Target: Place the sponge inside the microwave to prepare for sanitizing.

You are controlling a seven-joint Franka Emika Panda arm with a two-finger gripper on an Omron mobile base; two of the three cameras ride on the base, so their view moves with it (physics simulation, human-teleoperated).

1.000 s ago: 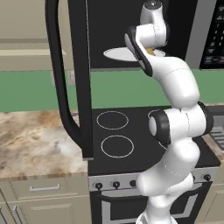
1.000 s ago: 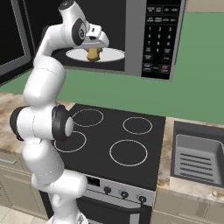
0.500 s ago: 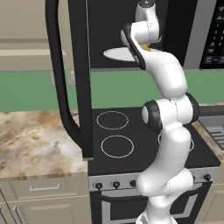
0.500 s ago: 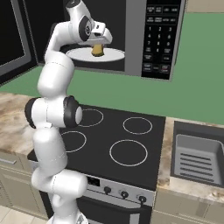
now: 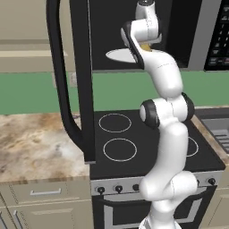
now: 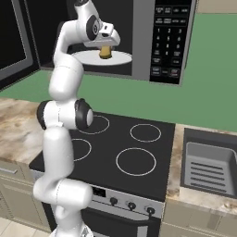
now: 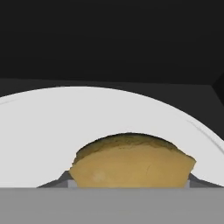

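The microwave hangs above the stove with its black-handled door swung wide open to the left. Inside lies the round white turntable plate. My gripper reaches into the cavity and is shut on the sponge, an olive-yellow block with a darker edge. The sponge sits low over the middle of the plate; I cannot tell whether it touches. In the left base view just a yellow sliver of the sponge shows behind the hand.
Below the microwave is a black stove with four ring burners and a row of knobs. A sink is set in the counter at the right. Marbled countertop runs to the left, under the open door.
The arm has drawn itself more upright and carried the held sponge a little deeper and to the right over the plate. The grip has not changed.
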